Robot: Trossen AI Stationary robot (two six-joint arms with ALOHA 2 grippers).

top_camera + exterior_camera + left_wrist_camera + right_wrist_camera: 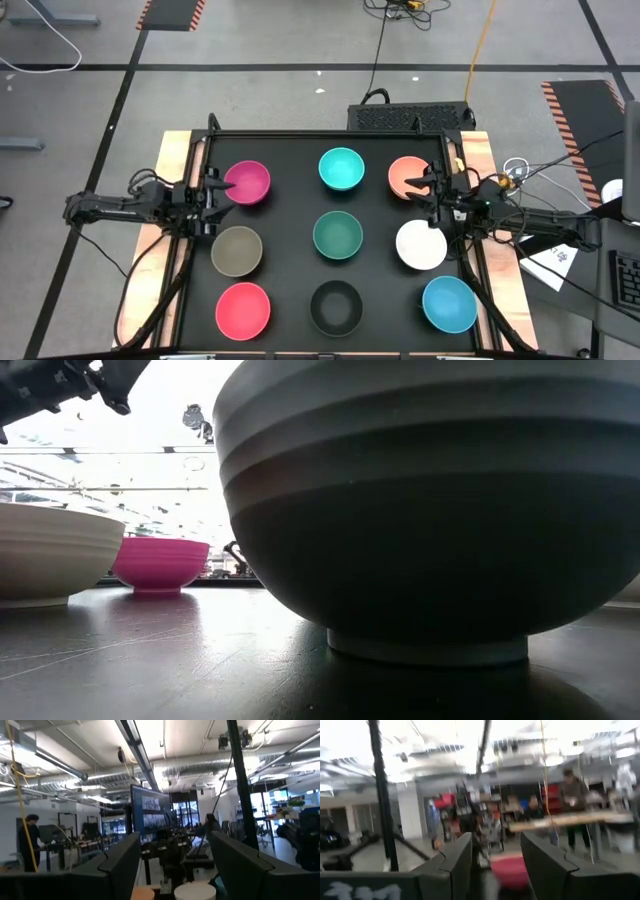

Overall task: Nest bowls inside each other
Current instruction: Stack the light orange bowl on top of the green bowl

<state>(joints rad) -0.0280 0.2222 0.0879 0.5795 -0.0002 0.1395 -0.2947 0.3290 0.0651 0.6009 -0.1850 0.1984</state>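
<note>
High view: nine bowls (338, 236), none nested.

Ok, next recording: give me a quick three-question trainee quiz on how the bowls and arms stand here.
1. True or false: some bowls are already nested.
2. Which bowl sits at the centre of the grid? A) black bowl B) dark green bowl C) turquoise bowl
3. Fill in: the left tool hovers beside the ______ bowl.

Key
1. False: all nine stand apart on the black mat, including the olive-grey bowl, pink-red bowl, white bowl and blue bowl.
2. B.
3. Magenta bowl. The right tool is at the salmon-orange bowl; both tools are open and hold nothing.
</note>
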